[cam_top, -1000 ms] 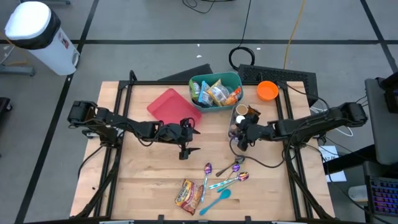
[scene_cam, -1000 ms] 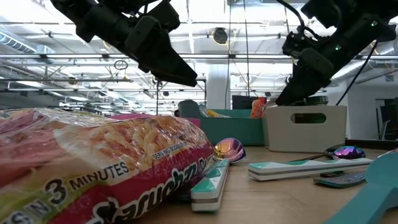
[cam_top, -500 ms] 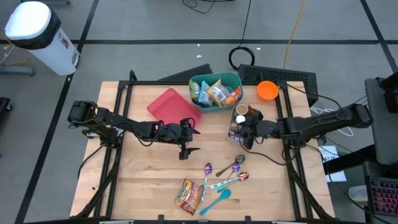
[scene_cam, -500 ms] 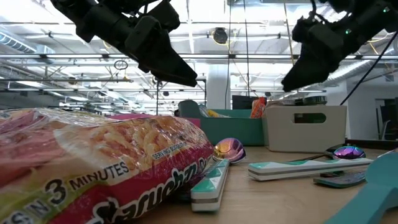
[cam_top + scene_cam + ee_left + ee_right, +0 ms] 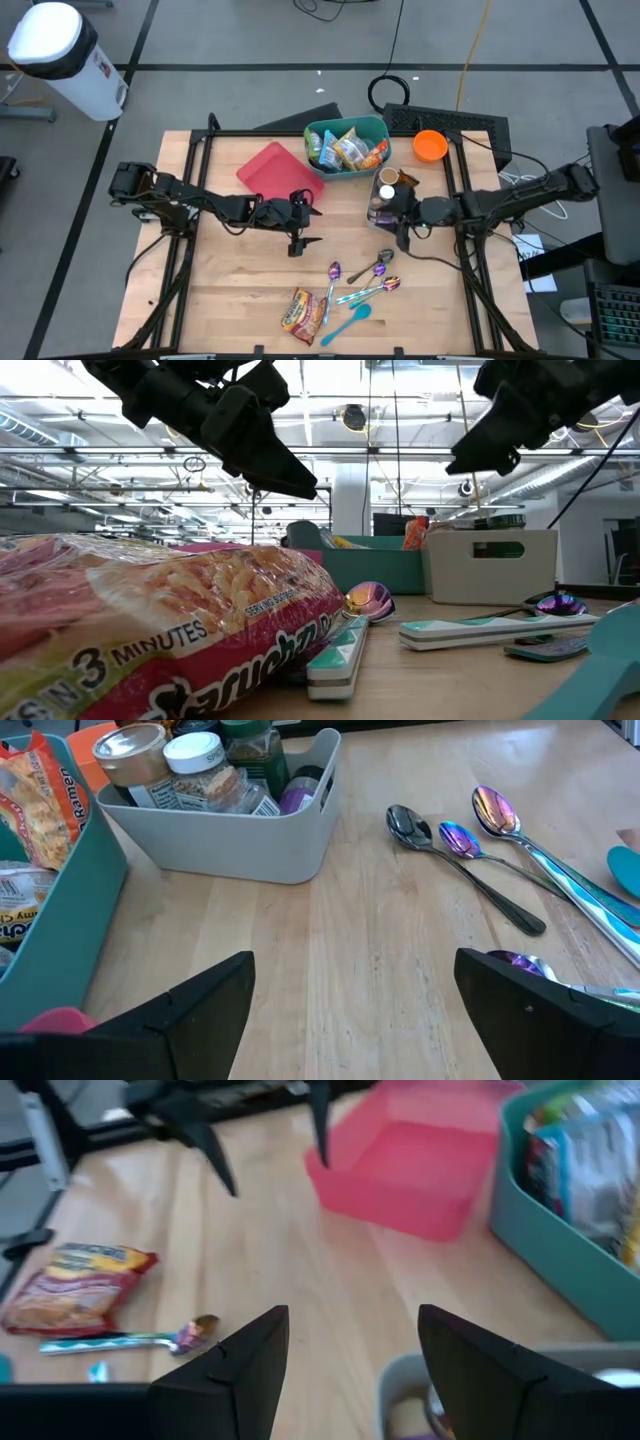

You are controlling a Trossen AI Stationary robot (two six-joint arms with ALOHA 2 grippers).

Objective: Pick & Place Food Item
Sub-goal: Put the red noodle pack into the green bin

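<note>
Ramen packet (image 5: 303, 311) lies flat on the near part of the table (image 5: 230, 290), just left of the spoons (image 5: 365, 285), untouched, no gripper near it. Looks like the food item to move, judging from the task line. In the low view it fills the near left, label up

Left gripper (image 5: 300, 237) hovers mid table, near side of the red tray (image 5: 272, 170), fingers spread wide, nothing between them. Left wrist view shows bare wood between its 2 fingers (image 5: 205, 1005), with the grey bin (image 5: 240, 845) of jars and the spoons beyond

Right gripper (image 5: 403, 236) hangs just at the near side of the grey bin, well apart from the packet. Right wrist view shows its 2 fingers (image 5: 235, 1370) parted with clear gap, empty, looking across toward the red tray and the packet far off

Teal bin (image 5: 345, 148) at the far side already holds several snack packs. Orange bowl (image 5: 430, 146) sits far right of it. Red tray is empty

Progress: early, I'd say. Nothing gripped, packet not lifted, no drop spot reached. Left to do: 1 arm must go down to the packet, close on it, lift, carry it to a container, likely the red tray or the teal bin, can't tell which, then release. Packet is flat and crinkly, grip at an edge could slip
</note>
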